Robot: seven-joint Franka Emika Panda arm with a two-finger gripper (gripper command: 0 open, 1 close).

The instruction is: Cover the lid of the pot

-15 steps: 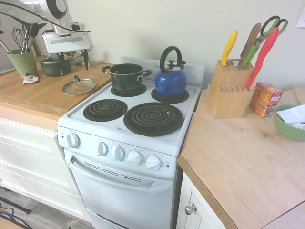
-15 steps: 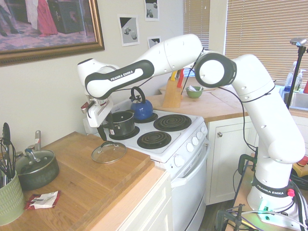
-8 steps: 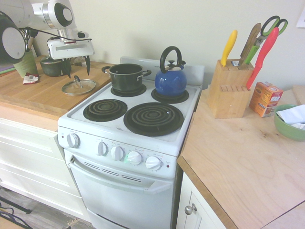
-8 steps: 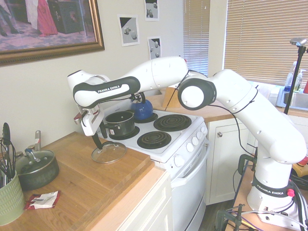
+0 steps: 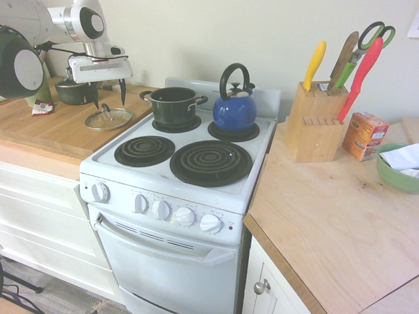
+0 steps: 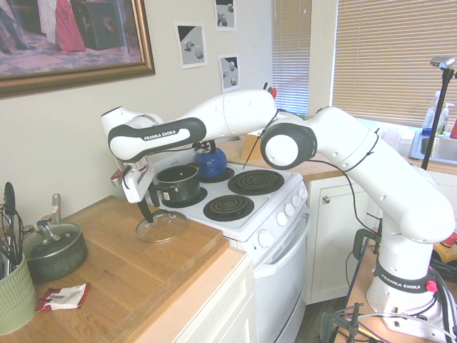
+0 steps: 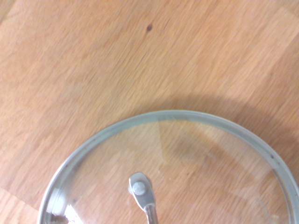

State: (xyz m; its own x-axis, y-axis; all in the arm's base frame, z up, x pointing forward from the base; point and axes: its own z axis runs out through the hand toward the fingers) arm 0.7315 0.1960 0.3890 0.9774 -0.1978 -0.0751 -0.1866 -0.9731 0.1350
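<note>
The clear glass lid [image 5: 108,119] [image 6: 161,225] lies flat on the wooden counter, just left of the stove, with its small knob up. My gripper [image 5: 108,95] [image 6: 148,201] hangs right above it, open, its dark fingers pointing down on either side of the knob without touching the lid. In the wrist view the lid [image 7: 187,163] fills the lower half, its knob near the bottom centre. The dark pot [image 5: 173,104] [image 6: 177,183] stands uncovered on the stove's back left burner.
A blue kettle [image 5: 234,108] sits on the back right burner, beside the pot. A smaller dark lidded pot [image 6: 53,250] and a green utensil holder [image 6: 14,300] stand further along the counter. A knife block [image 5: 314,121] is right of the stove.
The arm has lowered, so the open gripper now sits closer above the lid. In the last half second it shifted only slightly. Lid and pot have not moved.
</note>
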